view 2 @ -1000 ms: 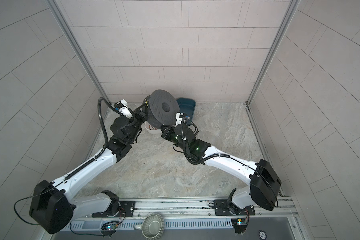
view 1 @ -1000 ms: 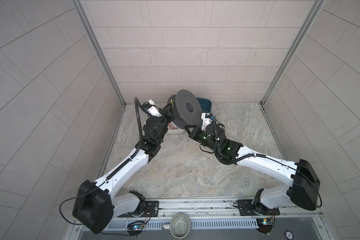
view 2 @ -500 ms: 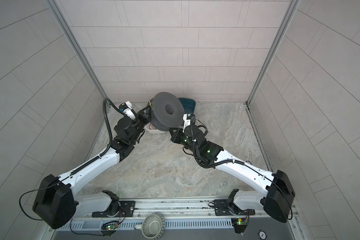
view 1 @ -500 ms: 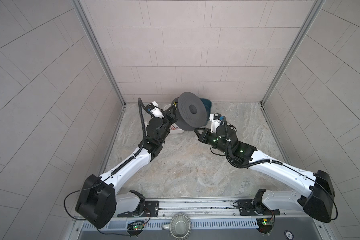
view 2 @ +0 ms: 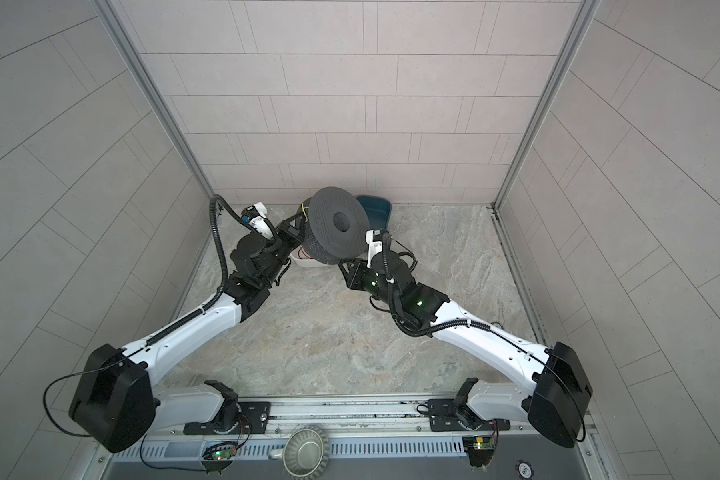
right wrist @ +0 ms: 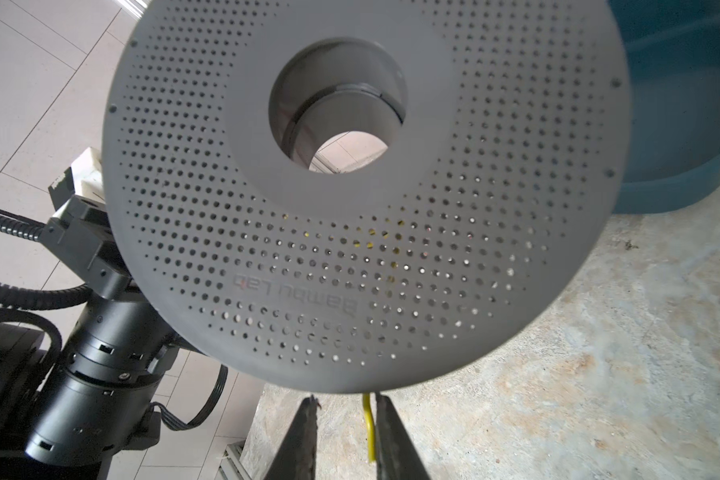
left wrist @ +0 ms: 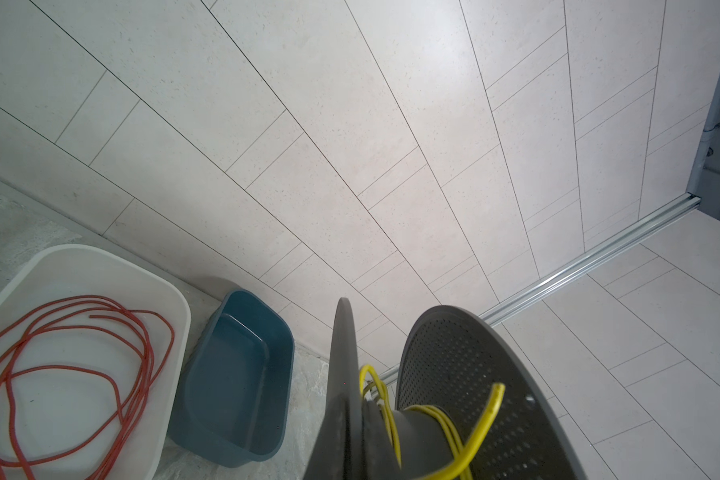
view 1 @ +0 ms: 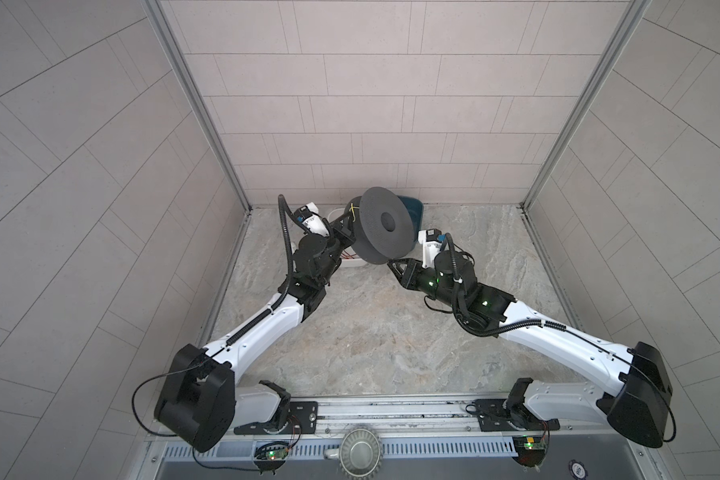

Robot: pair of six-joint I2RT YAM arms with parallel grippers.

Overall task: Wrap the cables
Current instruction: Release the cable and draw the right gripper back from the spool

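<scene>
Left jaws clamp the spool (view 1: 375,245). The cable (right wrist: 369,432) sits wound on its hub, its free end between the slightly parted right jaws, ungripped. Unheld, the springy turns could unwind.

A robotics lab cell is indicated: a stone-patterned work surface (view 1: 371,332) is enclosed by pale tile-patterned wall panels (view 1: 350,124) framed with aluminium corner profiles (view 1: 200,108), and exposed green-lit circuit boards (view 1: 271,455) are mounted by a metal base rail (view 1: 391,411).
</scene>
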